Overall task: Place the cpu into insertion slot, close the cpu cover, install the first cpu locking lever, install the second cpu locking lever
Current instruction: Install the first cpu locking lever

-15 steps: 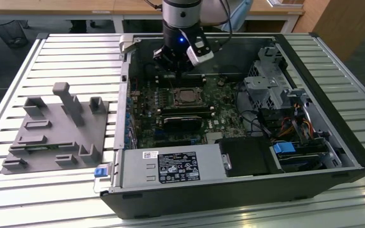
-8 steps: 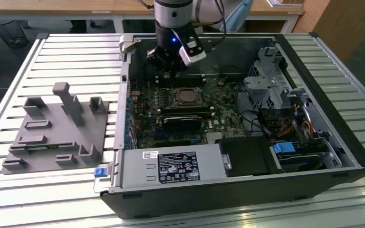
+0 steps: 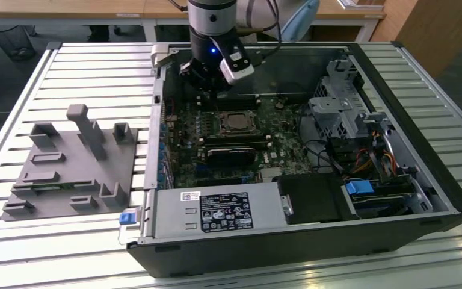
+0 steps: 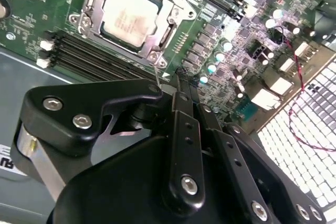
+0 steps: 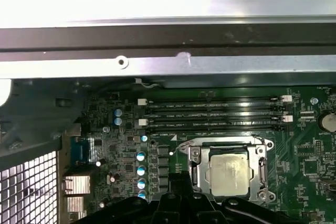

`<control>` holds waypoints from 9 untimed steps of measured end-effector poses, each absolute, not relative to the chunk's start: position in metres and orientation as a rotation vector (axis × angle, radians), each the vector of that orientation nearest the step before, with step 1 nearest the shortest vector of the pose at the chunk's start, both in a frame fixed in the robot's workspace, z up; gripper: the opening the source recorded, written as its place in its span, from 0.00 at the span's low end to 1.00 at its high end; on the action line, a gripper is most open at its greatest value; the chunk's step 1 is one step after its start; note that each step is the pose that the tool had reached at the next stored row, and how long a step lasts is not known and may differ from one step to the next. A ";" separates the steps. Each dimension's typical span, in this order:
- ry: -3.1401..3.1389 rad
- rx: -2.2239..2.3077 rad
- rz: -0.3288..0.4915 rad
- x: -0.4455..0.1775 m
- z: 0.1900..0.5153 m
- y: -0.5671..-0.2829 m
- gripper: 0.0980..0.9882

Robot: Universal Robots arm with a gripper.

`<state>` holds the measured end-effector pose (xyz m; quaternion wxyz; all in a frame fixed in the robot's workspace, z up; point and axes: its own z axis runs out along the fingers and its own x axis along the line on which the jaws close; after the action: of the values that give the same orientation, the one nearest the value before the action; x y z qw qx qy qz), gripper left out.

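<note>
Little readable — the sticker (image 3: 224,212) on the power supply (image 3: 173,218) carries only tiny marks, and the cpu (image 5: 229,170) bears faint lettering too small to tell.

One cpu (image 5: 229,169), one cpu cover (image 5: 261,167), eight long black memory slots (image 5: 215,119), one computer case (image 3: 295,247), one grey fixture block (image 3: 70,162), one slatted table (image 3: 94,66).

place: robotics lab or test workshop
counter: slatted aluminium counter (image 3: 94,72)
on it: opened computer case (image 3: 295,250), grey parts fixture (image 3: 62,174)
around: wooden desks (image 3: 55,7) behind, robot arm (image 3: 212,21) overhead
</note>
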<state>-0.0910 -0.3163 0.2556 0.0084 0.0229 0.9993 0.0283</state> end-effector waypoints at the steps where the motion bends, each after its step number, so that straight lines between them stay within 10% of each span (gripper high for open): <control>1: 3.123 0.072 0.088 -0.092 0.256 -0.316 0.03; 9: 3.123 0.072 0.089 -0.100 0.255 -0.315 0.03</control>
<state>-0.1004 -0.3153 0.2555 0.0083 0.0229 0.9993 0.0285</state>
